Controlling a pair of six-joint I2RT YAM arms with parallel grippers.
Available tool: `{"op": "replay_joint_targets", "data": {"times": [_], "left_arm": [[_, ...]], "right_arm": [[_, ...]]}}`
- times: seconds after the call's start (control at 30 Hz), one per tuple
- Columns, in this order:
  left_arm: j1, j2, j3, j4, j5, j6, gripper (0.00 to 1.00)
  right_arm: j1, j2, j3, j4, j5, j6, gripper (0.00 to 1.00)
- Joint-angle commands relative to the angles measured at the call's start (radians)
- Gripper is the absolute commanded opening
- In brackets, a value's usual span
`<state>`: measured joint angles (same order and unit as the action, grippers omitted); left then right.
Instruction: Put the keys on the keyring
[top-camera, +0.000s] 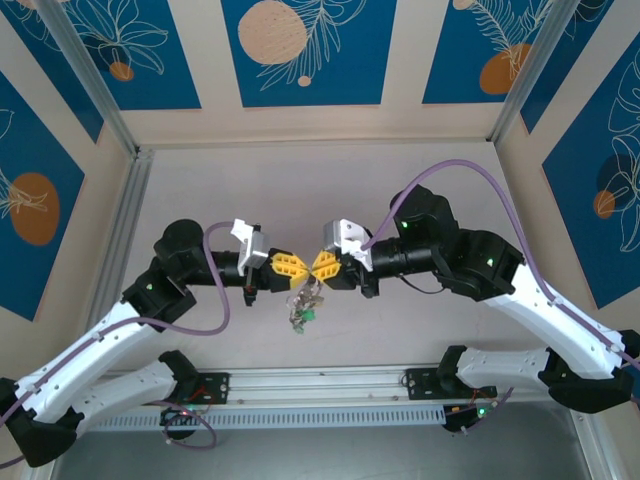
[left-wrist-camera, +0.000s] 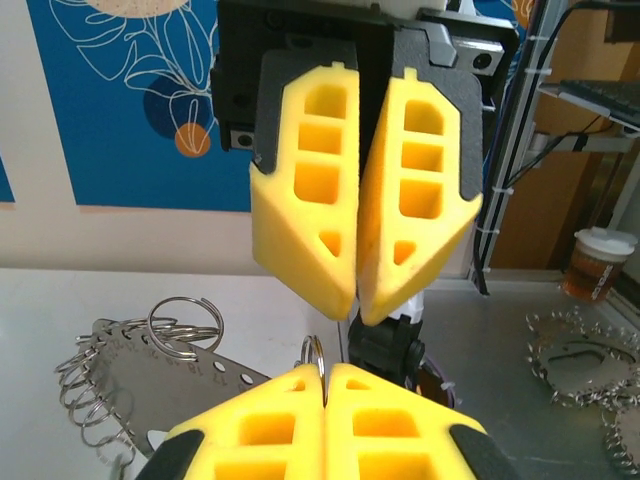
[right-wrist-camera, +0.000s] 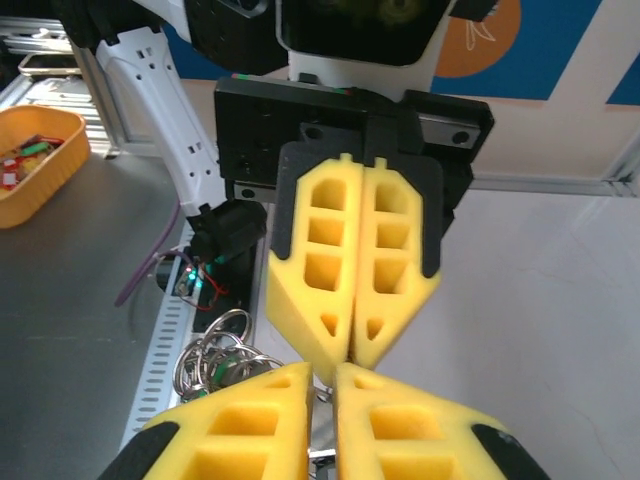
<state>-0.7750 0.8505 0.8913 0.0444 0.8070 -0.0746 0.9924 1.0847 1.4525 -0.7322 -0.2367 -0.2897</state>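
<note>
Above the table's middle, my two grippers meet tip to tip. The left gripper (top-camera: 288, 265) (left-wrist-camera: 327, 368) is shut on the thin grey hoop of the keyring (left-wrist-camera: 314, 352), which sticks up between its yellow fingertips. Under the tips hangs the keyring's cluster of small keys with a green tag (top-camera: 300, 308) (right-wrist-camera: 215, 360). The right gripper (top-camera: 325, 267) (right-wrist-camera: 323, 368) faces it with its jaws a sliver apart. The right gripper's tips (left-wrist-camera: 355, 310) hover just above the hoop.
A perforated metal plate strung with spare rings (left-wrist-camera: 130, 375) hangs from the grippers' tips, and chain-like metal pieces (left-wrist-camera: 575, 355) lie to the right. An orange bowl (right-wrist-camera: 35, 160) and a cup (left-wrist-camera: 600, 262) stand off the table. The arms' mounting rail (top-camera: 320, 385) runs along the near edge.
</note>
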Motion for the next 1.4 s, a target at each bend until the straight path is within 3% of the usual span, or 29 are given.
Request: {"op": "replay_joint_targets", "data": {"times": [0.0, 0.17, 0.53, 0.87, 1.17, 1.37], "left_arm": [[-0.008, -0.028, -0.01, 0.179, 0.037, -0.077, 0.0], [-0.008, -0.024, -0.031, 0.251, 0.046, -0.116, 0.0], [-0.008, -0.006, -0.069, 0.412, 0.105, -0.2, 0.0], [-0.009, -0.025, -0.058, 0.366, 0.1, -0.181, 0.0], [-0.008, -0.019, -0.054, 0.373, 0.104, -0.185, 0.0], [-0.008, -0.024, -0.052, 0.365, 0.106, -0.178, 0.0]], "right_arm": [[-0.005, -0.009, -0.021, 0.019, -0.056, 0.021, 0.17], [-0.005, -0.03, -0.053, 0.04, -0.042, 0.035, 0.28], [-0.035, -0.06, -0.095, 0.105, -0.048, 0.057, 0.2], [-0.085, -0.168, -0.167, 0.19, -0.059, 0.102, 0.35], [-0.088, -0.115, -0.176, 0.271, -0.166, 0.145, 0.34], [-0.087, -0.083, -0.172, 0.274, -0.171, 0.155, 0.32]]}}
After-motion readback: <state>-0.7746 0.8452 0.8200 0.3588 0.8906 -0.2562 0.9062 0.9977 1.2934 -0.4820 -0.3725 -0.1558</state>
